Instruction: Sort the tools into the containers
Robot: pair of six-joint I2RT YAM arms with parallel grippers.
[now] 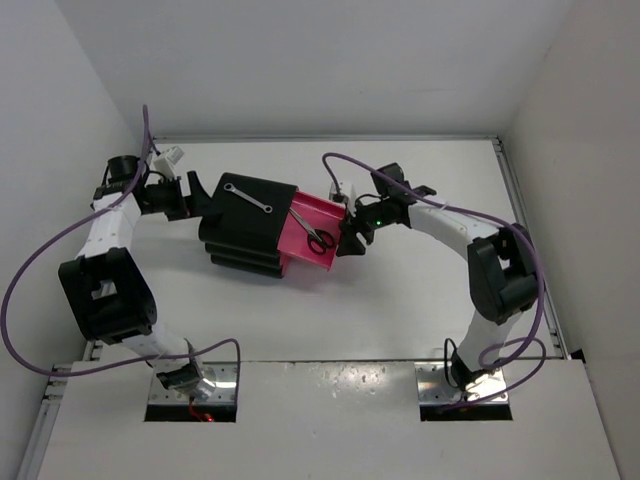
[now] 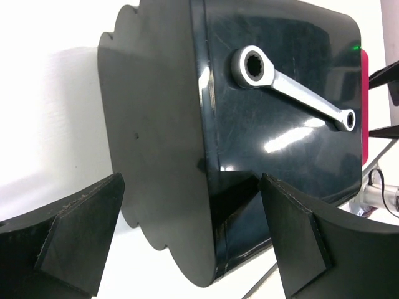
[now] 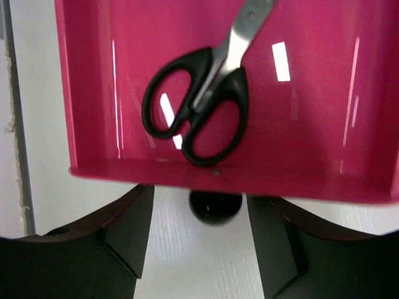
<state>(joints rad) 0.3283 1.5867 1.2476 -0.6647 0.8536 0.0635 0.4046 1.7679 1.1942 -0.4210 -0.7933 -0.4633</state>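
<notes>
– One silver wrench [image 2: 293, 90]?
– Yes: slim polished metal with a toothed ring at its wider end. It lies flat on top of the glossy black drawer unit [image 1: 245, 235], whose back edge is scalloped.
– And the pink part?
– One magenta drawer [image 1: 300, 252] of smooth, shiny plastic, pulled out over the white surface [image 1: 400, 300]. One pair of black-handled scissors [image 3: 199, 106] lies inside.
– Grippers?
– The right gripper [image 3: 198, 224] is released, with its fingers either side of the round black knob [image 3: 215, 205]. The left gripper [image 2: 192, 184] is released too, spread around the unit's rear corner.
</notes>
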